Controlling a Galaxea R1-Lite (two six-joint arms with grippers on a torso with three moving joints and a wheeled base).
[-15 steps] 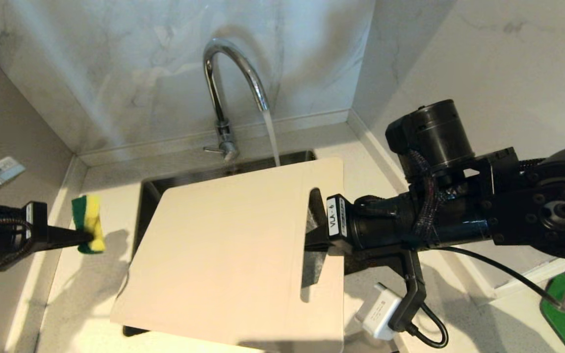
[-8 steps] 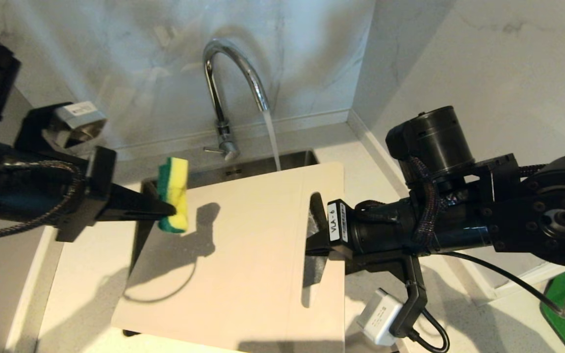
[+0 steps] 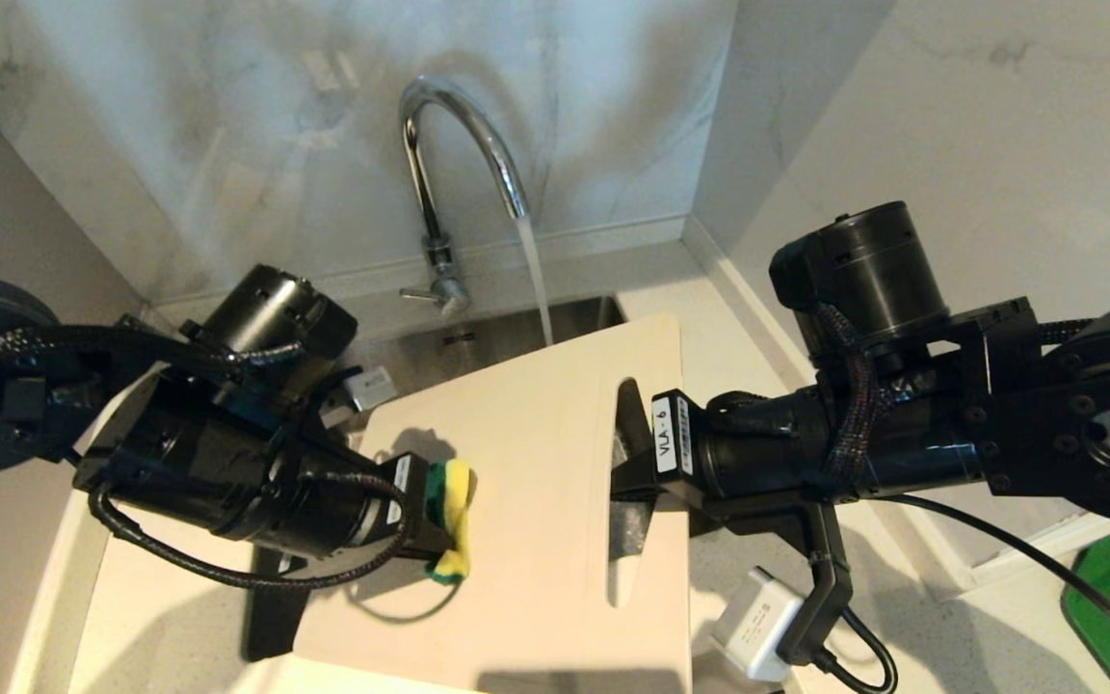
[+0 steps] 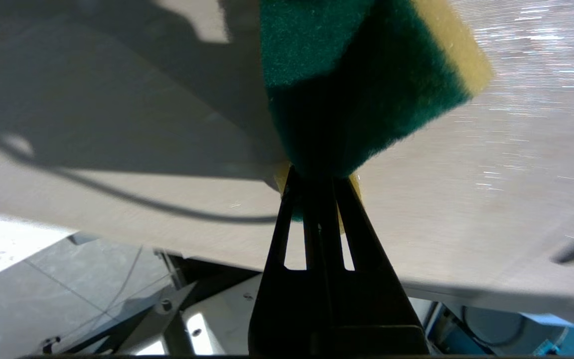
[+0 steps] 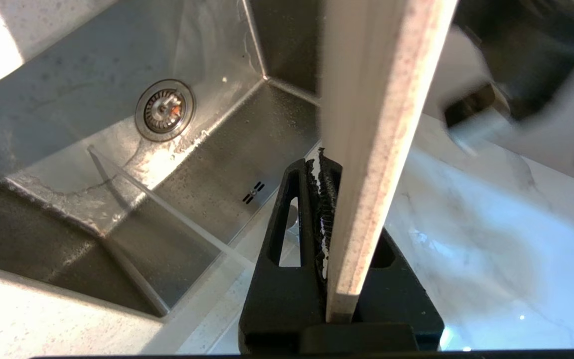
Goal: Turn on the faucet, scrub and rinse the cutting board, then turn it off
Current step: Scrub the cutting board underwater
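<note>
Left gripper: the left gripper (image 3: pixel 439 525), at the left of the head view, has its fingers clamped tight on a green-and-yellow sponge (image 3: pixel 449 516), which is pressed to the upper face of the cutting board (image 3: pixel 526 482).
Scrub, as judged: the sponge's face should stay flat on the board and be drawn in overlapping strokes toward the wet far edge, lightly enough that the board does not twist in the other grip.
Cutting board: held tilted over the sink (image 5: pixel 167 149), its far edge just under the running stream.
Faucet: the faucet (image 3: pixel 449 154) stands behind the sink, water falling from its spout beside the board's far edge.
Right gripper: the right gripper (image 5: pixel 339 239), reaching in from the right, has its jaws nearly together, pinched on the board's edge beside the handle slot (image 3: pixel 627 482).
Risk, as judged: hard pressure far from that pinch could lever the board loose.
</note>
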